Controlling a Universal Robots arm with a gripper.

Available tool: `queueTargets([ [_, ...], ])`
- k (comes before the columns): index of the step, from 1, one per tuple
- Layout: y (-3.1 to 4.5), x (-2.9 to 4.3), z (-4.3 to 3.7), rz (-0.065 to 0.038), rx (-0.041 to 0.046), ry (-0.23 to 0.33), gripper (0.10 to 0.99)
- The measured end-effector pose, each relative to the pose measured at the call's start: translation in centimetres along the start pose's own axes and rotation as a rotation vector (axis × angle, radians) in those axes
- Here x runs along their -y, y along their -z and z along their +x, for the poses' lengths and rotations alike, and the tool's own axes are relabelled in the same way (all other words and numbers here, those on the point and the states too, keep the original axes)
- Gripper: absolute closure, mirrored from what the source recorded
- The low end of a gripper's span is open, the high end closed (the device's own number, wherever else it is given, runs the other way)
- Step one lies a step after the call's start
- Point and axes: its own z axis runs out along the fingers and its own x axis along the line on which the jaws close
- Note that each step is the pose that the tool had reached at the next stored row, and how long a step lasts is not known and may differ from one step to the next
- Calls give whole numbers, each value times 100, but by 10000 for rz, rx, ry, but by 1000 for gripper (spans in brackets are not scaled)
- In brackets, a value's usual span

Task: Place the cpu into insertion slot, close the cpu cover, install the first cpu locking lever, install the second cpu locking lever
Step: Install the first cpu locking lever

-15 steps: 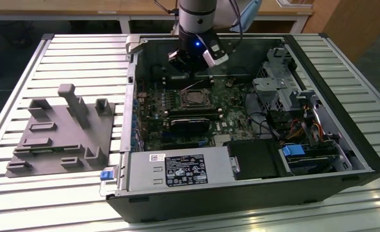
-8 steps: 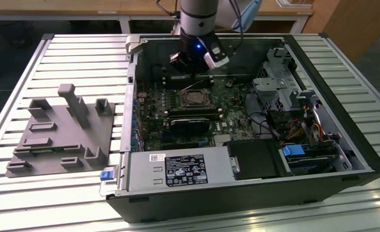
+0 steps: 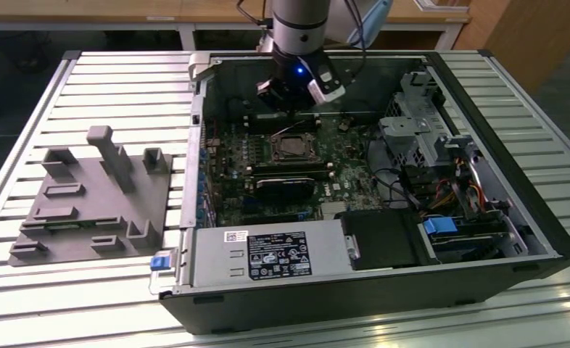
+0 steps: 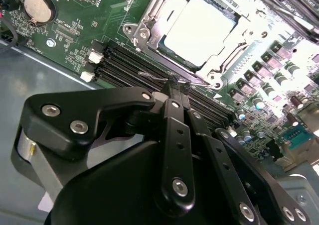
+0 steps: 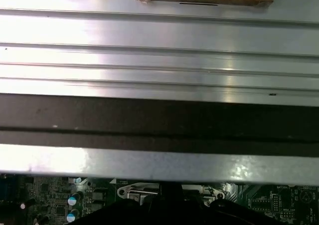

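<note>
The claw (image 4: 173,85) is narrow, its black fingers (image 4: 175,135) drawn together, their tips meeting a thin wire locking lever (image 4: 152,75) at the socket's near edge; whether they pinch it I cannot tell. Just beyond the tips, the cpu (image 4: 202,31) lies flat in the insertion slot (image 4: 175,53), with the cpu cover (image 4: 145,25) down around it, its window framing the chip's pale top. Black memory slots (image 4: 124,68) run beside the tips on the green motherboard (image 4: 65,41). In the exterior view the claw reaches down into an open computer case (image 3: 517,217) lying on a slatted metal counter (image 3: 91,87).
</note>
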Motion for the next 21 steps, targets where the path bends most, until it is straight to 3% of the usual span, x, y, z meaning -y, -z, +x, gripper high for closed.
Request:
queueTargets([
  [8,-25,-5,-46,3,-2,0,980],
  [21,-109,-9,-187,2,-1,-10,980],
])
